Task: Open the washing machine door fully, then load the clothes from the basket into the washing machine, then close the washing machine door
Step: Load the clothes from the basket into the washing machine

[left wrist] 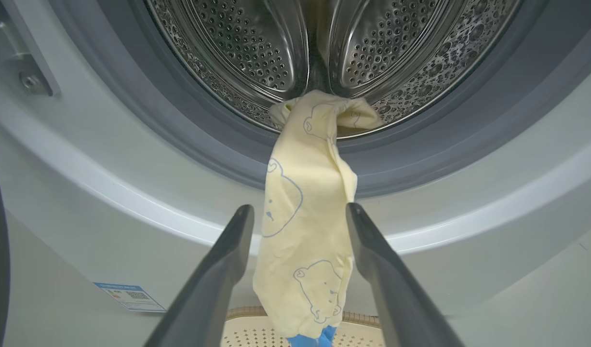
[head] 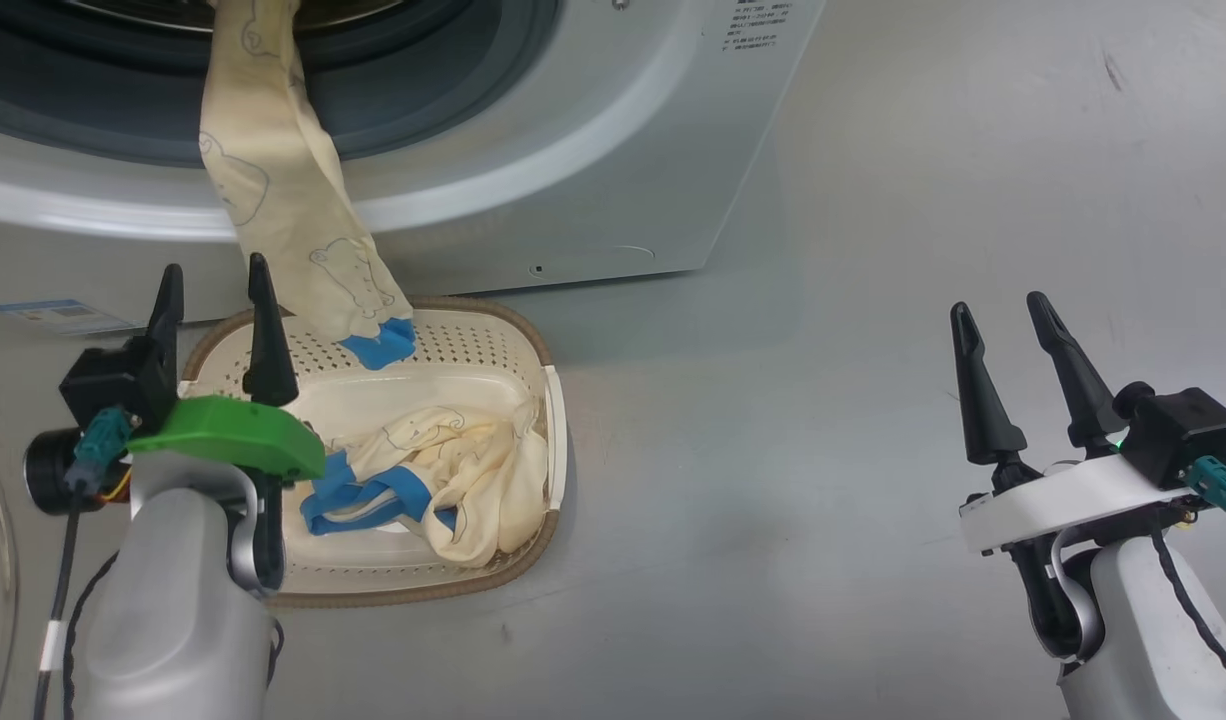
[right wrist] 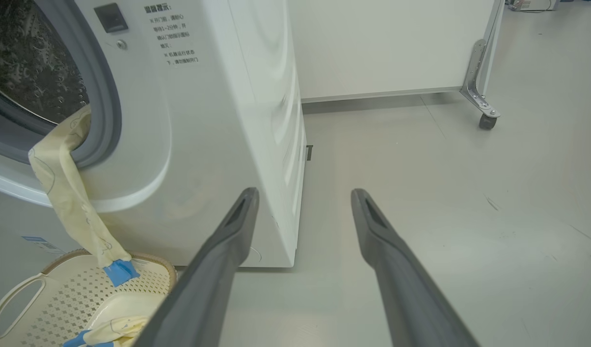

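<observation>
The left jaws stand apart and empty; beyond their tips a cream garment (left wrist: 302, 226) hangs from the washing machine drum (left wrist: 247, 43) into the basket (head: 473, 345), where another garment (head: 473, 465) lies. The right jaws, also apart, hover well away over the floor (head: 823, 450).

The left gripper (head: 216, 264) covers a corner of the basket (head: 553, 430); above it, the hanging garment (head: 273, 170) is cropped at its top.

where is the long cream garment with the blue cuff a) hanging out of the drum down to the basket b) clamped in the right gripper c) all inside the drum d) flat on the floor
a: the garment drapes from the drum over the grey seal, its blue cuff reaching the basket.
</observation>
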Tool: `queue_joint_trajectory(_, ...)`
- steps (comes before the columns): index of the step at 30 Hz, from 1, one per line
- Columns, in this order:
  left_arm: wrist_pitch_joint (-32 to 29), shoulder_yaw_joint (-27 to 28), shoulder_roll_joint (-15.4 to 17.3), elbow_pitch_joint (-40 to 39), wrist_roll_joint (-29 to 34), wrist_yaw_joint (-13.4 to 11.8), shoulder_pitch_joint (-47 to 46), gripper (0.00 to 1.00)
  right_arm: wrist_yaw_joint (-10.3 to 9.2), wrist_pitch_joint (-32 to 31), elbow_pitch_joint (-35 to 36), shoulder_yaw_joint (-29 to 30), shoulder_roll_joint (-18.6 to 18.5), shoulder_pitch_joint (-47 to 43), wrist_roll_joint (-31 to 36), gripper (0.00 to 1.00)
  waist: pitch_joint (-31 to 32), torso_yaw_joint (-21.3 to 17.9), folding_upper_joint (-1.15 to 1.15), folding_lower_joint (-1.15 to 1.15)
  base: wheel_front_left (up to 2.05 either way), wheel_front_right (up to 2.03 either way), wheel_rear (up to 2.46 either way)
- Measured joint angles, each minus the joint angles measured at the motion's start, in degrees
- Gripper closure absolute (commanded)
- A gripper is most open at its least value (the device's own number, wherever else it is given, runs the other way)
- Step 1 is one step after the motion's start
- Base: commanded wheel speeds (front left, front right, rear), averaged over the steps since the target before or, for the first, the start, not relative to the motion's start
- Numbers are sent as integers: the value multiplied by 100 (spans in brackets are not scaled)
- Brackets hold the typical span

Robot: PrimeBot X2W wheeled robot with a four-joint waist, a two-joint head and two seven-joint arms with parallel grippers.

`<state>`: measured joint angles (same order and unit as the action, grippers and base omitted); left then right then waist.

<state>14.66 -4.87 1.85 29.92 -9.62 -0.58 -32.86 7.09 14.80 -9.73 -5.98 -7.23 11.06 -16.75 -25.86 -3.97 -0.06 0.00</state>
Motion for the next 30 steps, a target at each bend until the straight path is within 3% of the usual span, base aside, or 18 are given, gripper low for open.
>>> queue_joint_trajectory(30, 0, -200, 1, -1296, -229, 24, 1610, 0, 0, 0, 1, 112, -5, -155, 0, 0, 101, 145, 0, 0, 0, 0, 0)
